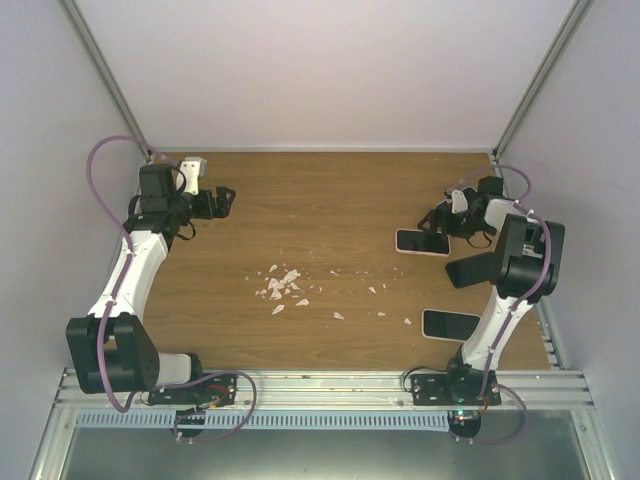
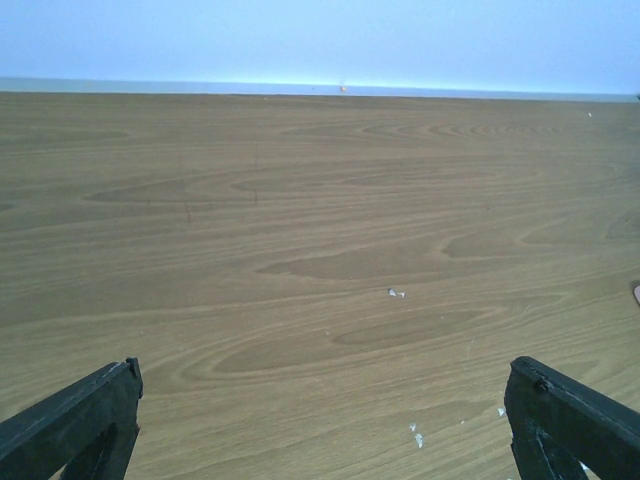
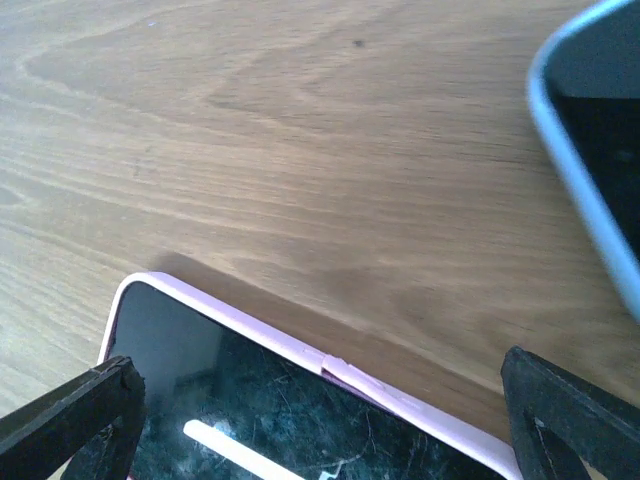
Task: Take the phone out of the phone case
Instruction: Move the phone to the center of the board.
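In the top view, the phone (image 1: 423, 242) lies at right of centre in its pink case (image 1: 399, 241), long axis running left to right across the frame. The right gripper (image 1: 437, 222) hangs just above its right end with the jaws spread and nothing between them. The left gripper (image 1: 226, 199) is in the upper left, well apart from the phone, also spread and empty. A second phone (image 1: 450, 324) lies lower right, near the right arm's base, and white crumbs (image 1: 281, 285) are scattered mid-table (image 1: 330, 190).

The left wrist view shows only bare wood ahead, with a few crumbs. The left gripper (image 2: 320, 385) has a finger at each lower corner, so it stands wide open. A pinkish sliver at the right edge may be the case, but it is too small to tell.

In the right wrist view, the phone (image 3: 250, 425) fills the bottom of the frame and the case (image 3: 260, 330) rim slants from left of centre down to the lower right. The right gripper (image 3: 318, 372) straddles it with one finger at each lower corner. Neither finger is visibly pressing on the case — whether they touch it I cannot tell. Another phone (image 3: 605, 140), with a light blue rim, sits in the upper right.

The right arm is plainly nearer. I judge the coming grip depends on the jaws closing across the phone's short width, not along its long axis.
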